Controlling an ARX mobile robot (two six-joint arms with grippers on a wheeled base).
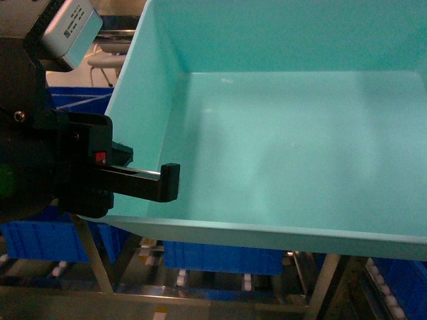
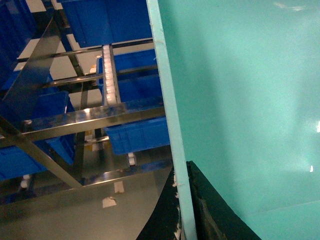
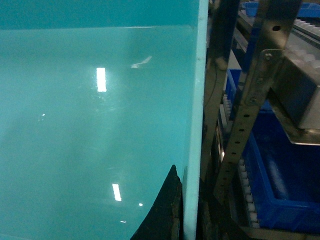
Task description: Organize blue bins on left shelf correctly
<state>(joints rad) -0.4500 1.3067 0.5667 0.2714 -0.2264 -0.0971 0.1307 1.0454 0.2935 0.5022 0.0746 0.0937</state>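
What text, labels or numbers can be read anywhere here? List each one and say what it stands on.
No text can be read in any view.
A label with dark printed lines sits on the grey camera housing at the top left of the head view: too blurred to read.
The turquoise bin, the dark blue bins and the steel shelf show no print. Small pale scraps lie on the steel panel under the shelf, with no writing visible.

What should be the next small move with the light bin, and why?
Probably carry the turquoise bin slowly forward toward the steel shelf. Both hands, left and right, clamp its side walls; it hangs tilted above the dark blue bins, not resting on anything visible.
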